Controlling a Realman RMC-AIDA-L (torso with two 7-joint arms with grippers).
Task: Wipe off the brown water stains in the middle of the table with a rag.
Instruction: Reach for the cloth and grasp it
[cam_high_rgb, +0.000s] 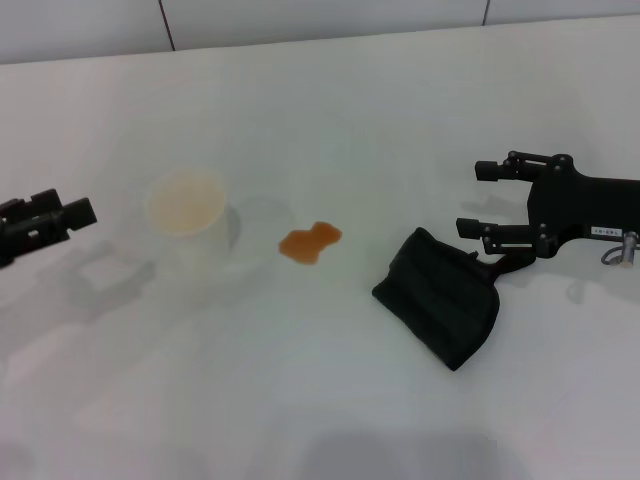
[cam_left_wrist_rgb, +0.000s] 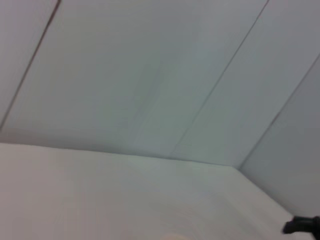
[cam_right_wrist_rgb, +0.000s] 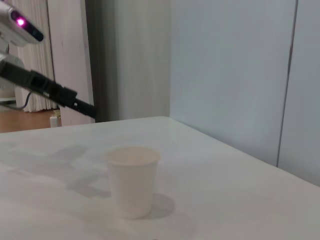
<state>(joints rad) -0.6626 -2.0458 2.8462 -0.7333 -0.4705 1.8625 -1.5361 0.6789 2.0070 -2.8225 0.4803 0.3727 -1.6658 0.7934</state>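
Note:
The brown water stains (cam_high_rgb: 310, 243) form a small orange-brown blotch in the middle of the white table (cam_high_rgb: 330, 400). To its right lies the rag (cam_high_rgb: 440, 297), a bunched black cloth on the tabletop. My right gripper (cam_high_rgb: 470, 200) is open just beyond the rag's far right corner. Its lower finger (cam_high_rgb: 490, 232) is over that corner, and nothing sits between the fingers. At the far left my left gripper (cam_high_rgb: 55, 217) hovers above the table, away from the stain. The right wrist view shows neither rag nor stain.
A white paper cup (cam_high_rgb: 187, 215) stands upright just left of the stain, also seen in the right wrist view as the cup (cam_right_wrist_rgb: 132, 180). Grey wall panels (cam_high_rgb: 320, 20) run behind the table's far edge. The left arm (cam_right_wrist_rgb: 52, 90) reaches over the table's left side.

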